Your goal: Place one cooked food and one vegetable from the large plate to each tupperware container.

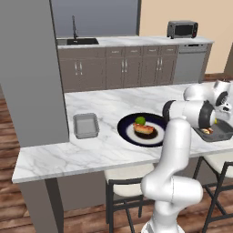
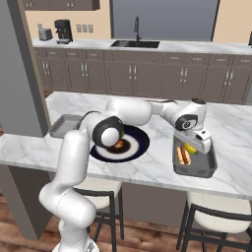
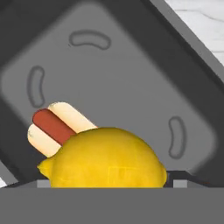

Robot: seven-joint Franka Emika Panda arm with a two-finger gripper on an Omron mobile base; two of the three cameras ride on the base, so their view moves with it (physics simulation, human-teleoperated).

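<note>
1. The white arm's claw [image 2: 196, 147] hangs over the right-hand shallow grey rectangular tupperware tray [image 2: 206, 167], which sits on the white marbled table [image 2: 231, 123]. Its jaws stand wide and grip a rounded yellow vegetable.
2. Directly under the claw, inside that tray [image 3: 131, 78], lies a hot dog in a pale bun [image 3: 54, 127]. In the hand view the held vegetable hides one end of the bun.
3. The right base view shows the same hot dog [image 2: 183, 155] on the tray floor, with a bit of yellow [image 2: 190, 147] in the claw.
4. To the claw's left rests the wide round dark navy plate with a white inner ring [image 1: 129, 132]. On it sit a small green round vegetable [image 1: 140, 120] and a reddish cooked piece [image 1: 144, 129], close together.
5. Farther left, well apart from the claw, is the second grey tupperware tray [image 1: 85, 125].
6. In the left base view the arm's own elbow and forearm cover a back part of the right-hand tray [image 1: 220, 134]; most of it and the hot dog remain visible.
7. In the right base view the arm's dark joint stands in front of the plate [image 2: 140, 142], hiding much of its food; the far tray [image 2: 61, 125] peeks out behind the arm.
8. Two stools with pale seats [image 1: 125, 175] stand below the table's near edge.
9. Behind, a back counter carries a sink with a dark tap [image 1: 75, 38] and a toaster oven [image 1: 182, 28]; the right base view adds a black coffee machine [image 2: 63, 30].
</note>
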